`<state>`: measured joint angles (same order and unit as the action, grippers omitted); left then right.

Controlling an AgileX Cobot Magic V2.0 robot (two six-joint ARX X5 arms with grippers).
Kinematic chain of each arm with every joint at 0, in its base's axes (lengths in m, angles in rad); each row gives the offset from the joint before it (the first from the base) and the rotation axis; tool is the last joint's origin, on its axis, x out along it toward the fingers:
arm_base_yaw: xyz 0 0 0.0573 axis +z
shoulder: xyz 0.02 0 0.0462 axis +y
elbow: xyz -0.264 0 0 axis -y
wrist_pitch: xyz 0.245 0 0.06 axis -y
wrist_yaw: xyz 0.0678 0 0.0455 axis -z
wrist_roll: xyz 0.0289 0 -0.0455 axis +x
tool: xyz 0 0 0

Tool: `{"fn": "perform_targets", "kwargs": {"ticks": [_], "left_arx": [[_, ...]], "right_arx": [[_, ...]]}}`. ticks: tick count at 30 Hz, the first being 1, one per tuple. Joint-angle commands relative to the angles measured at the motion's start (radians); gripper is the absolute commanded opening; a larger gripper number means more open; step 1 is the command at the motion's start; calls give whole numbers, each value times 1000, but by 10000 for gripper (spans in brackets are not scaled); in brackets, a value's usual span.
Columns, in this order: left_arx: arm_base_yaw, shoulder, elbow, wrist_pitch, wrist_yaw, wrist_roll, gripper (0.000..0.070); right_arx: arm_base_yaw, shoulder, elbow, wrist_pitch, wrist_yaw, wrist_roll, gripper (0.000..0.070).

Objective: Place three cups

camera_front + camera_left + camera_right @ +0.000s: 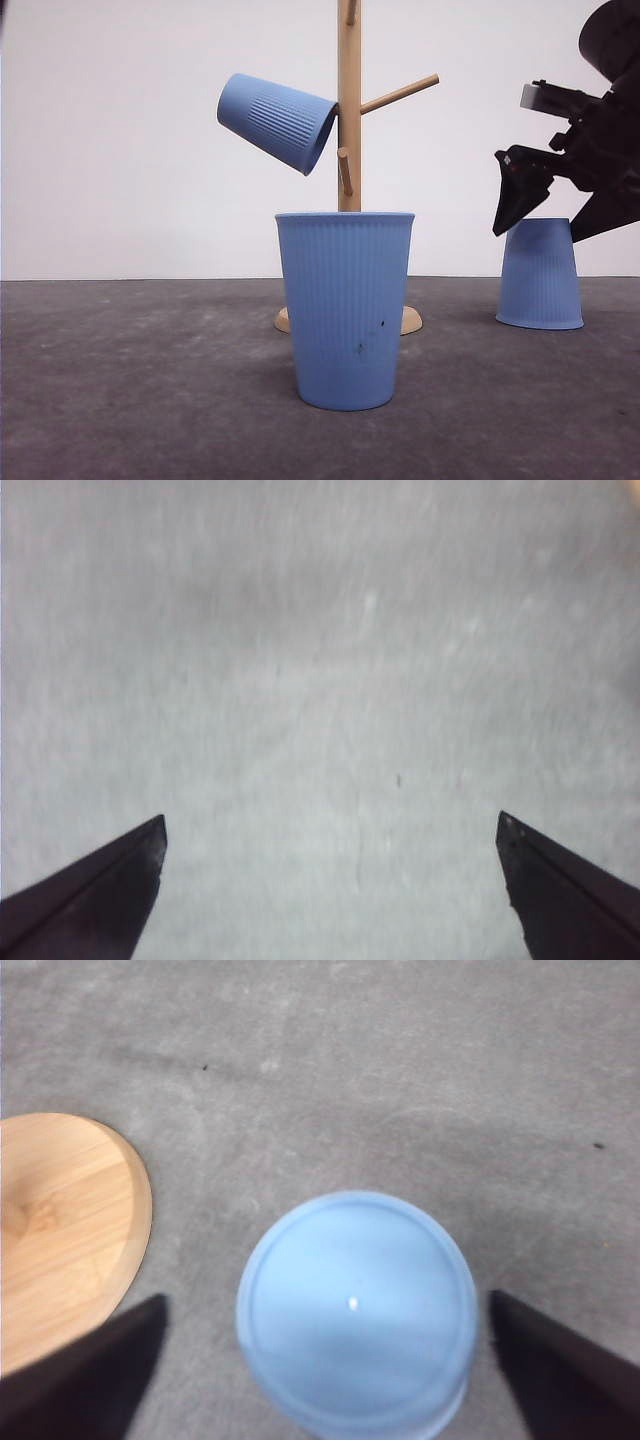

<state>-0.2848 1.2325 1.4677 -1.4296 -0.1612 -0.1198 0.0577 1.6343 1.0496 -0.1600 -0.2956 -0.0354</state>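
One light-blue ribbed cup (275,122) hangs tilted on a peg of the wooden rack (349,100). A second cup (345,310) stands upright on the table, in front of the rack. The third cup (540,275) rests upside down at the right. My right gripper (555,205) hovers open just above it, a finger on either side. In the right wrist view this cup's flat bottom (355,1305) lies between the spread fingers of the right gripper (326,1298). My left gripper (330,818) is open over bare grey table, with nothing between its fingers.
The rack's round wooden base (60,1230) lies close beside the upside-down cup. Further pegs (400,93) stick out of the rack's post. The grey table (130,380) runs back to a white wall.
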Motion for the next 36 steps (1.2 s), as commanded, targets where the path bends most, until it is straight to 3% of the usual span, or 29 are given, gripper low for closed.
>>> {"fn": "perform_targets", "kwargs": {"ticks": [1, 6, 16, 22, 31, 36], "left_arx": [[-4, -38, -18, -51, -2, -27, 630], [-4, -156, -101, -51, 0, -54, 631], [-4, -252, -121, -50, 9, -57, 631], [-4, -252, -121, -49, 8, -57, 630], [-4, -251, -121, 28, 9, -42, 630], [-3, -246, -121, 35, 8, -26, 630]], "right_arx": [[1, 23, 19, 19, -7, -7, 523], [1, 25, 19, 36, -17, -7, 340], [-9, 24, 37, 45, -49, 3, 318], [-81, 3, 115, 17, -233, 95, 318], [-216, -16, 274, 19, -641, 301, 318], [-262, -16, 376, 22, -754, 367, 318]]}}
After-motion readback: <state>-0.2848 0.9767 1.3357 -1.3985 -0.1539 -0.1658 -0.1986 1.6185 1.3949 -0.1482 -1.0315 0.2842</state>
